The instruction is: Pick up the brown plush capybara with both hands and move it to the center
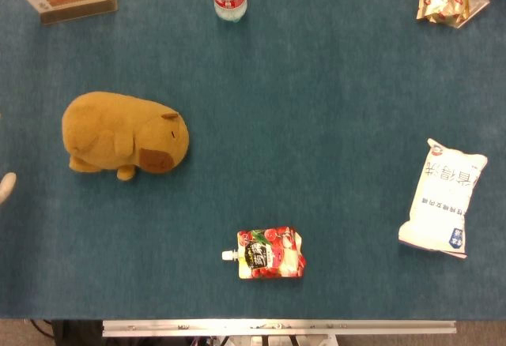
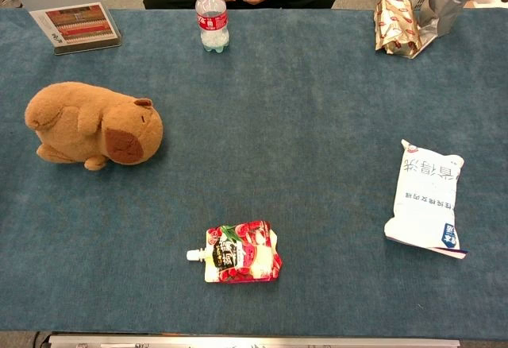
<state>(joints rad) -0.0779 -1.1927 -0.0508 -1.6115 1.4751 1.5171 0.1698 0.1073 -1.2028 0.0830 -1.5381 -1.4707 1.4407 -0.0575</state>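
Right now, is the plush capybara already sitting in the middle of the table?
No, the plush capybara lies far over on the left side of the blue table, untouched.

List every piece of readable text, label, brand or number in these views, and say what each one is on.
Nothing can be quoted with confidence.
White bag: large blue Chinese characters, too blurred to read.
Red drink pouch: dark label with print, too small.
Water bottle: red label, unreadable.
Display card: red and orange print, unreadable.
Gold snack packet: red logo, unreadable.
Plush capybara: no text.
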